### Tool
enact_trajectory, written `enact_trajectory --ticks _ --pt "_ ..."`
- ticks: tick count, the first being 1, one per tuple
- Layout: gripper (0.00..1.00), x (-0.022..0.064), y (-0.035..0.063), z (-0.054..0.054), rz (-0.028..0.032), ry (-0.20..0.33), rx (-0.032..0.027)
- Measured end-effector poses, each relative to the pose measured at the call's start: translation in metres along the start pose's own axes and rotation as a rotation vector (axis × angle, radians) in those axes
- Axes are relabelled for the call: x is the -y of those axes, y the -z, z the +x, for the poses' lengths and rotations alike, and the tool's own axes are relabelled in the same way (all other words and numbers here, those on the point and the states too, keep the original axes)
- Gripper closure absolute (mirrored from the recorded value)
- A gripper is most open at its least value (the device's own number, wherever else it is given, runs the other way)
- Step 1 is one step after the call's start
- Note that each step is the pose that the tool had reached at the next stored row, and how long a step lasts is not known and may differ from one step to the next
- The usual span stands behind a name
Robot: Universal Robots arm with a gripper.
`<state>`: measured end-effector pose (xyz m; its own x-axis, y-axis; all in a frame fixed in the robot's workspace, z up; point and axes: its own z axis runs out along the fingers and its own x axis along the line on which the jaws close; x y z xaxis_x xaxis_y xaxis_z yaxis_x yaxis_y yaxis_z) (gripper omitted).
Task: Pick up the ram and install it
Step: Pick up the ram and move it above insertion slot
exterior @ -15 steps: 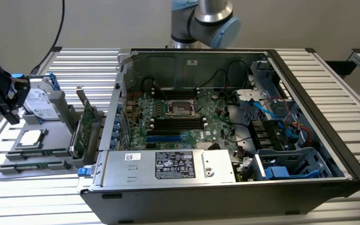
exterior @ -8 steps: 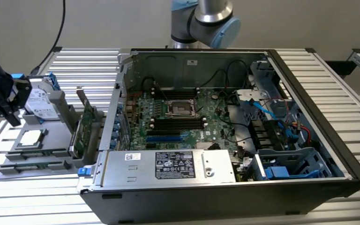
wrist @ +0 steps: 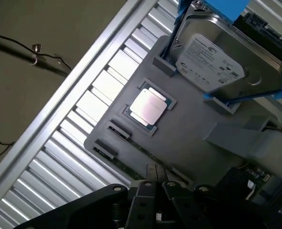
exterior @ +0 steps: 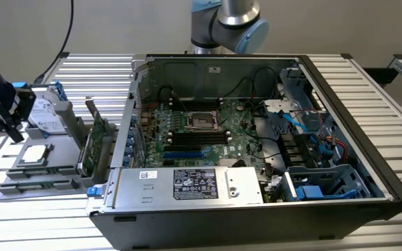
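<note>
The ram (exterior: 39, 171) is a thin dark-green stick standing on edge in a front slot of the grey parts holder (exterior: 61, 157) at the exterior view's left. A second such stick (exterior: 35, 184) sits in the slot in front of it. In the wrist view the slots' dark ends (wrist: 117, 130) show on the holder (wrist: 188, 138). My gripper (exterior: 12, 135) hangs above the holder's front part, over the ram and processor side. Its fingers (wrist: 153, 174) are shut together with nothing between them, hovering well above the ram slots. The motherboard's black memory slots (exterior: 199, 137) lie inside the open computer case (exterior: 341, 104).
On the holder are a hard drive (exterior: 44, 112) (wrist: 212, 57) in blue brackets, a square silver processor (exterior: 35, 153) (wrist: 148, 106) and an upright green expansion card (exterior: 98, 137). A power supply (exterior: 187, 184) fills the case's front. The slatted aluminium table (wrist: 88, 109) ends near a floor cable (wrist: 34, 55).
</note>
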<state>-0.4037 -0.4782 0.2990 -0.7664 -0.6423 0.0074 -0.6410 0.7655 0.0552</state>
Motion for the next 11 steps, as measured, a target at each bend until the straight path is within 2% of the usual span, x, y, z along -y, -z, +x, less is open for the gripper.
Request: enact_trajectory --ticks 3,11 --pt "0.89 -0.0004 -0.0002 0.0003 0.0006 0.051 -0.0028" --pt "0.89 -0.0031 -0.0003 0.0041 0.0015 0.130 -0.0075"
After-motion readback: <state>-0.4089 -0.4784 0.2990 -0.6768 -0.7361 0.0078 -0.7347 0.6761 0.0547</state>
